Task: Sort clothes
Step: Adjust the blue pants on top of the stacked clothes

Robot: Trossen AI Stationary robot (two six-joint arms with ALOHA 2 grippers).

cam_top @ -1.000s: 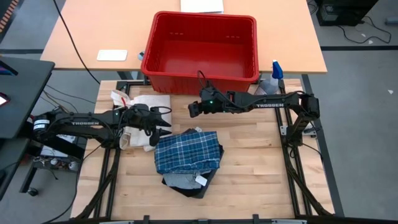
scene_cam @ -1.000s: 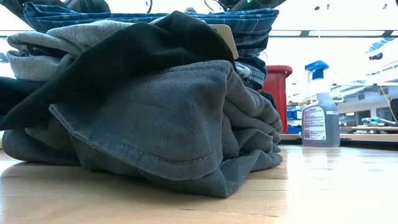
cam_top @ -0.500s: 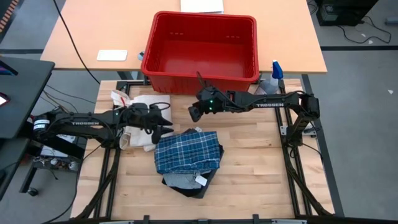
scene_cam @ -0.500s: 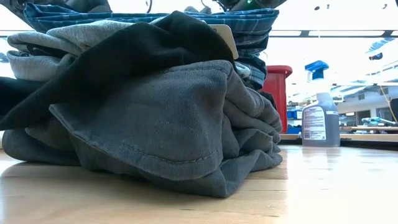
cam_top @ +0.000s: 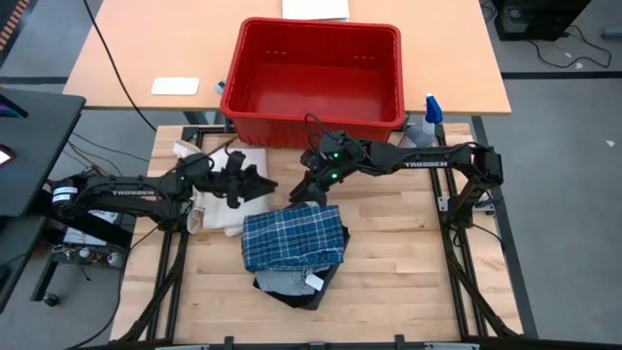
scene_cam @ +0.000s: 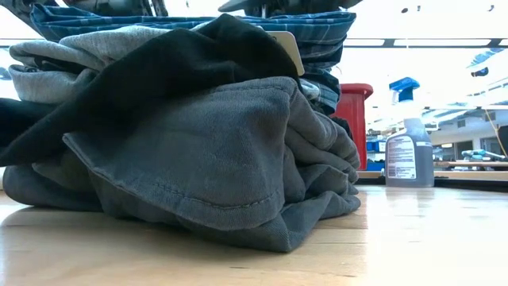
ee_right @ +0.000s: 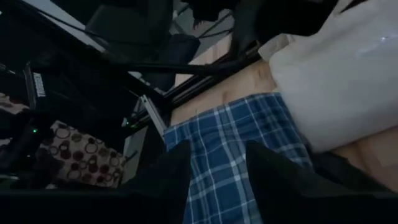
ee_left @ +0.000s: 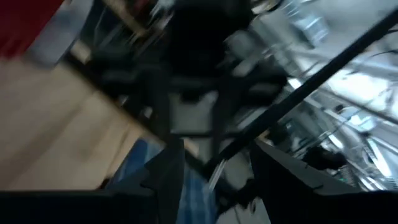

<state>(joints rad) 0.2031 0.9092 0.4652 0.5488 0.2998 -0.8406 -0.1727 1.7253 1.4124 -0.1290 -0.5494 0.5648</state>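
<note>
Clothes lie heaped in one pile near the middle of the wooden table (cam_top: pixel 408 272), and everything else is placed here from that pile. Its top layer is the blue-and-white plaid piece (cam_top: pixel 293 236); beneath it the black piece (scene_cam: pixel 171 75) shows, and the charcoal-grey shorts (scene_cam: pixel 214 151) sit at the bottom, spreading onto the wood on the side away from the red bin (cam_top: pixel 313 80). The right gripper (cam_top: pixel 307 193) hangs just over the pile's bin-side edge with its tips angled down toward the plaid; its wrist view shows both fingers (ee_right: pixel 273 180) spread apart with plaid visible between them, holding nothing. The left gripper (cam_top: pixel 260 183) is just beside the pile's left bin-side corner, above the cream tote bag (cam_top: pixel 231 185) that lies next to the pile; its fingers (ee_left: pixel 168 180) also stand apart and empty. The red bin stands beyond the pile, past the table's far edge. A spray bottle (cam_top: pixel 431 110) stands well to the right of the pile, near the bin's right corner.
</note>
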